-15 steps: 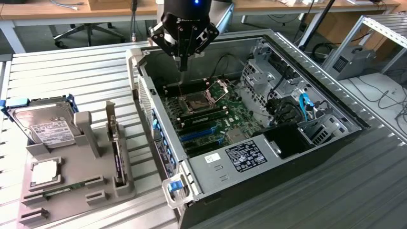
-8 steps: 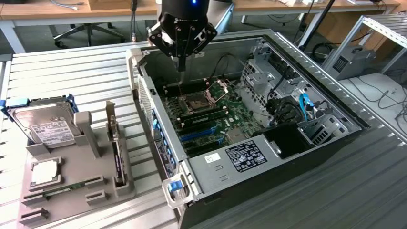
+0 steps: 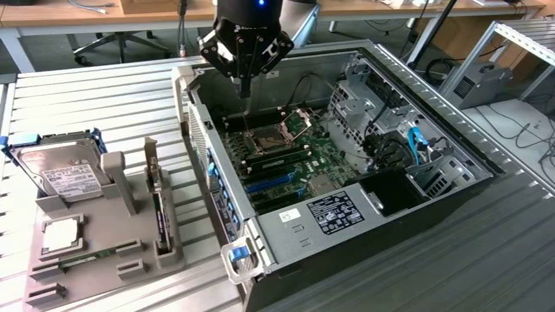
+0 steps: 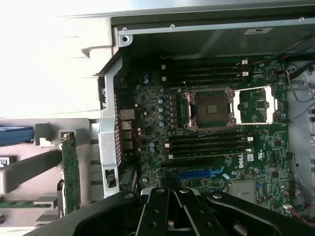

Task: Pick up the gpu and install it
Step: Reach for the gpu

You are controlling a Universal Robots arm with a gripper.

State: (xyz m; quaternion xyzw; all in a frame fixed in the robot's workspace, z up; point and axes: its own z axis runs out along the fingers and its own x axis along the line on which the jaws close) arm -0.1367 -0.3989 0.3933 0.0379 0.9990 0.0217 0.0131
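- The grey tray [image 3: 104,276] sits closest to me, on the exterior view's left of the slatted bench [image 3: 95,104]. It holds spare parts.
- At the far end of the tray a hard drive [image 3: 61,170] leans in its holder. It has a white label, but the print is too small for me to read.
- The gpu [image 3: 158,214] stands on edge in a slot along the tray's right side. It is thin and dark, and the wrist view shows its green circuit side. Nothing touches it.
- By my reckoning the task has barely started: the gpu has not been lifted, and it has not been fitted either.
- To the right is the open case [image 3: 364,273], lying on its side with the board facing up.
- The gripper [image 3: 245,91] hangs over the far end of the case, above the board and well apart from the gpu. Its jaws look pressed together, with nothing between them.
- Below it the socket [image 3: 275,133] is empty and its frame is flipped up.
- The blue slot [image 3: 269,182], nearer to me, has no card in it.
- In the wrist view, a white mark on the board looks like a Dell logo, though I can't be sure.
- A black sticker [image 3: 334,211] on the power supply carries dense print I can't read.
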